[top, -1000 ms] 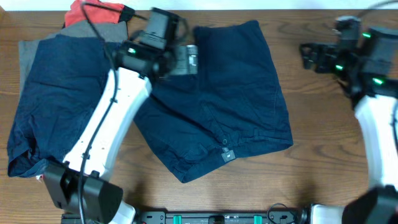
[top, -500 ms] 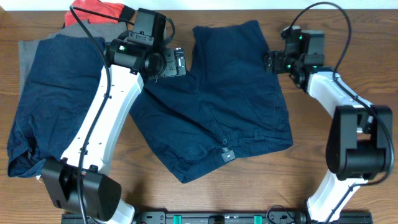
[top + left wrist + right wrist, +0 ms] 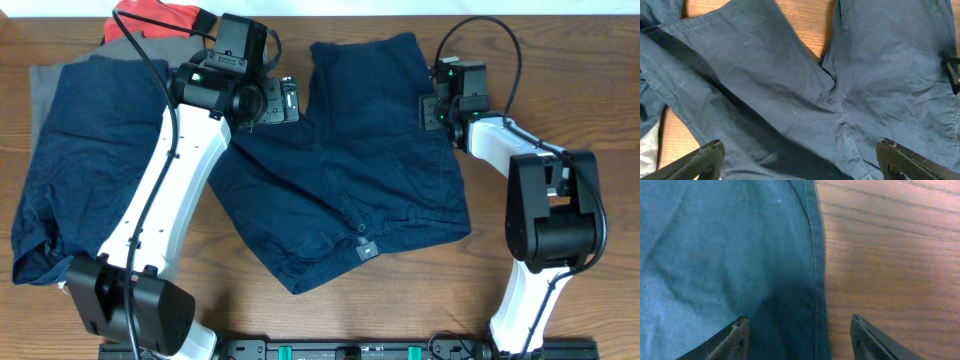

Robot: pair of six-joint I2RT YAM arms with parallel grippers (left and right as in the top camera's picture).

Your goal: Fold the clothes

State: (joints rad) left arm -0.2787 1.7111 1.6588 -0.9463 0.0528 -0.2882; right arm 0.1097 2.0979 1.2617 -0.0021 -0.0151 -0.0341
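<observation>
Shorts (image 3: pixel 350 170) lie spread flat mid-table, dark navy, both legs pointing toward the far edge, waistband button (image 3: pixel 362 229) on the near side. Main change: the right gripper (image 3: pixel 428 108), out by the table's (image 3: pixel 605 120) right edge a second ago, has swung in and now sits at the outer edge of the shorts' right leg; over the last half second it has come down and inward onto that edge. Right wrist view shows its jaws spread wide, one finger over cloth and the other over bare wood, the hemmed edge (image 3: pixel 815 255) running between them, nothing gripped yet. Left gripper (image 3: pixel 283 100) has barely moved in the last half second. It hangs above the inner side of the left leg, jaws wide apart and empty, with the crotch seam (image 3: pixel 840 117) in view below. Other pieces are stacked at the far left: another navy piece (image 3: pixel 90 160), a grey piece (image 3: pixel 45 85) under it, a red-orange piece (image 3: pixel 150 14) at the far corner. Judgement: both arms are now staged on the shorts, so a first pinch looks close; no fold is made yet.
</observation>
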